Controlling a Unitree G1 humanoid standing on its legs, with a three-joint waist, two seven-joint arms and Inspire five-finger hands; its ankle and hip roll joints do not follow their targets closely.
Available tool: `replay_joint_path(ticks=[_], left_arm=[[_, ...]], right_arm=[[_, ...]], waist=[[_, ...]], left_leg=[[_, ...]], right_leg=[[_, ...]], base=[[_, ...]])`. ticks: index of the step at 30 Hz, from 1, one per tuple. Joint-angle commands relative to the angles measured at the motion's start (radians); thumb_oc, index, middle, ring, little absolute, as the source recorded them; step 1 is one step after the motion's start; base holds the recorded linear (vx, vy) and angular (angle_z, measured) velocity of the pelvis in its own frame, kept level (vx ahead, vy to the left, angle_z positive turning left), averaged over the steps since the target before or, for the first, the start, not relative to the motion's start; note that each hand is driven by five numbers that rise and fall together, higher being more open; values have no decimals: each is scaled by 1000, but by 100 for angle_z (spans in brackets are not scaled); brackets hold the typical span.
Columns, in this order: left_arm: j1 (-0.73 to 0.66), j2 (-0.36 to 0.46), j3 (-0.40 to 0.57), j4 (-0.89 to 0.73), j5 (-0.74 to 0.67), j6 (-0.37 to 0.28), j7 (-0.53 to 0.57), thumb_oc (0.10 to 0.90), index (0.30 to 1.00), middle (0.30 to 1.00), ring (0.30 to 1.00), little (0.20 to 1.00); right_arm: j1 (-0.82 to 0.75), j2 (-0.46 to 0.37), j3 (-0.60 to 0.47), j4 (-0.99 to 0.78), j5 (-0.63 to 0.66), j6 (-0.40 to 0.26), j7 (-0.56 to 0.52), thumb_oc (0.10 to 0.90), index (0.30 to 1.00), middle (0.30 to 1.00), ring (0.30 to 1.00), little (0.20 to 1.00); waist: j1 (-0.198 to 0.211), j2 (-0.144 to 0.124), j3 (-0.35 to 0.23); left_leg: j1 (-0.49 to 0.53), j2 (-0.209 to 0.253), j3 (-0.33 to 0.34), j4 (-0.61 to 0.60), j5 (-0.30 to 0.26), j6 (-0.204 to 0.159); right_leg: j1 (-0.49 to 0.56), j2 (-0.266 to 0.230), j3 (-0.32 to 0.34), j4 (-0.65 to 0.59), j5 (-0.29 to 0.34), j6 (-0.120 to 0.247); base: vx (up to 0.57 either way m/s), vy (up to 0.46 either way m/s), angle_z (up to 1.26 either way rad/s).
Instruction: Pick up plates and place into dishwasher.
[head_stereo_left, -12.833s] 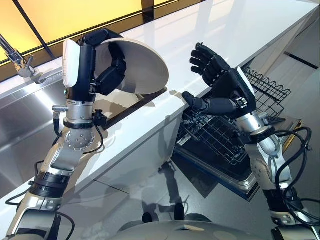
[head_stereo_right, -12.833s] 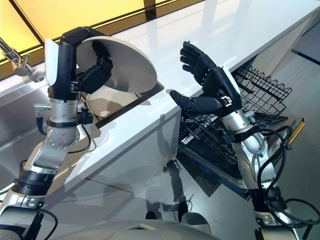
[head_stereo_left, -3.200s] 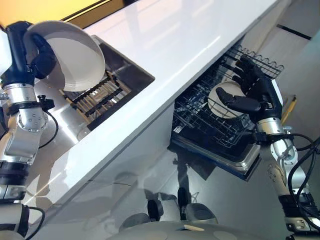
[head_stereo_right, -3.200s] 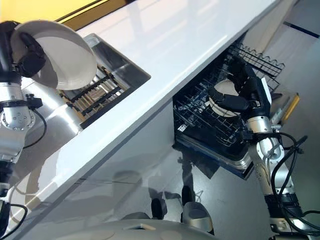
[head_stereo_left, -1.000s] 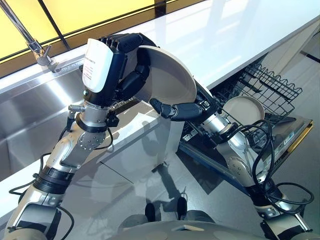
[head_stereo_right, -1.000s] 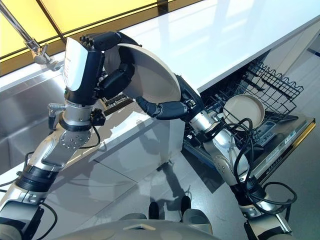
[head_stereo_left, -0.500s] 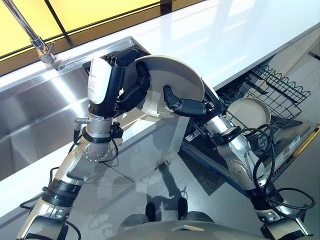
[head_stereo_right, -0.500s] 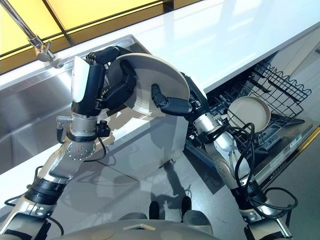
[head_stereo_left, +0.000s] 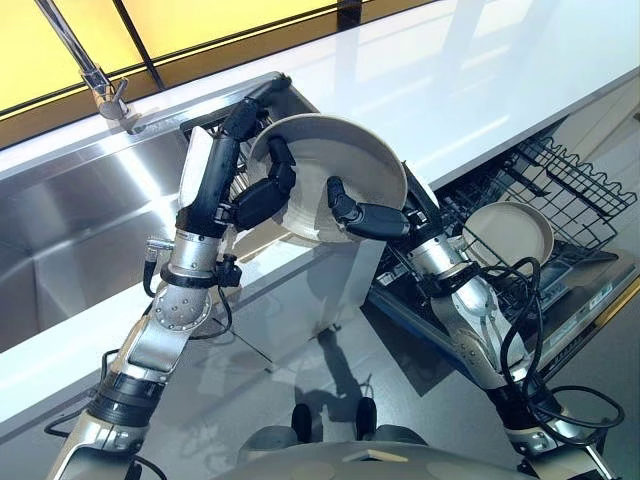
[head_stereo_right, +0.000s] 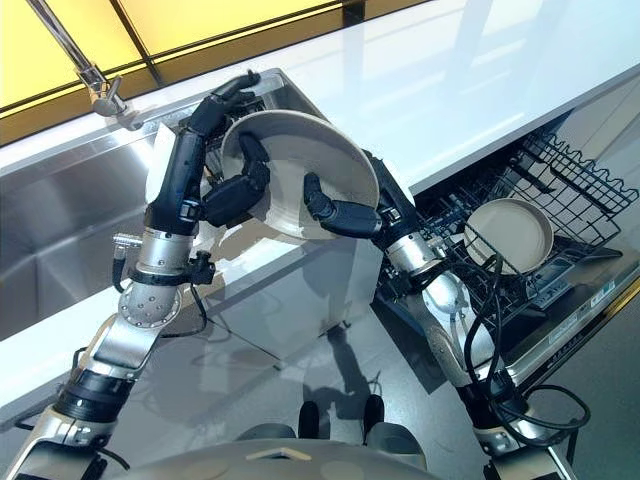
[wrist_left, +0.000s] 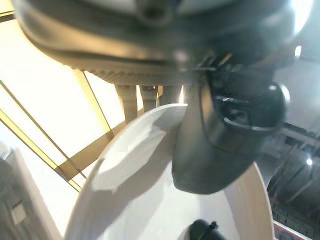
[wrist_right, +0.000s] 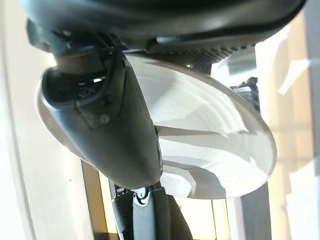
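Plate (head_stereo_left: 335, 175) clamped at opposite rims by left hand (head_stereo_left: 255, 195) and right hand (head_stereo_left: 365, 215); likely stiff, glazed, slippery, breakable, so rim grip looks safest

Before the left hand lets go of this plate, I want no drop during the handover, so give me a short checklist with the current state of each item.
1. Left hand clamped on the plate: ok, its thumb lies on the plate's face, its fingers stretch out behind it.
2. Right hand gripping the plate: ok, its thumb lies across the plate's face; the fingers behind are hidden.
3. Plate held clear of the counter: ok, it is in the air over the counter's edge.
4. Dishwasher rack pulled out: ok.
5. Free slot beside the loaded plate: cannot tell.
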Motion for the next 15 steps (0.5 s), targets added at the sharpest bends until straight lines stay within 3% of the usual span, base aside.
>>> replay_joint_path(ticks=[1, 6, 11, 15], left_arm=[[43, 20, 223, 31, -217, 4, 65, 800, 900, 900, 900, 900], [58, 2, 253, 36, -382, -13, -53, 800, 900, 900, 900, 900], [104, -22, 290, 45, -540, -28, -158, 800, 900, 900, 900, 900], [121, -34, 311, 62, -601, -38, -181, 800, 900, 900, 900, 900]], right_arm=[[-12, -14, -277, -101, -41, -246, -228, 100, 300, 300, 300, 200], [34, -37, -370, -53, -120, -300, -381, 100, 300, 300, 300, 200], [70, -23, -436, 20, -71, -297, -433, 100, 300, 300, 300, 200], [87, 0, -464, 77, -25, -271, -445, 100, 300, 300, 300, 200]], waist=[[-15, 0, -131], [-32, 4, -120], [-38, 1, -116], [-41, 5, -119]], left_leg=[[-11, -24, 47, 63, -121, 3], [-2, -23, 47, 64, -129, 13], [-4, -33, 65, 110, -158, 15], [-4, -35, 67, 108, -157, 15]], right_leg=[[11, 17, -56, 171, -206, 54], [-10, 14, -41, 226, -215, 62], [8, 16, -26, 177, -205, 56], [12, 21, -18, 156, -190, 56]], base=[[-4, 17, -5], [0, 0, 0], [6, -2, -4], [16, 13, -12]])
